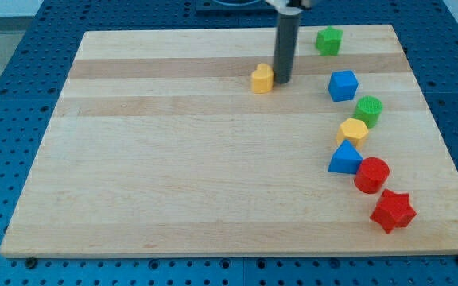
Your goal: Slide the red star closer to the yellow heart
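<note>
Tip (282, 82) sitting beside the yellow heart (262, 78), far from the red star (393, 210).
We are carrying no jaws; we are needing to circle behind the star at the surface's (173, 175) lower right, pushing up-left, skirting the red cylinder (371, 175).

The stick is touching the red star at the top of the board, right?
No. In the camera view, my tip is beside the yellow heart block near the view's top; the red star block sits far off, at the bottom right.

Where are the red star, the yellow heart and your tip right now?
red star (393, 210), camera view, middle of its top face.
yellow heart (262, 78), camera view, middle of the block.
my tip (282, 82), camera view, rod's very end, just right of the heart.
</note>
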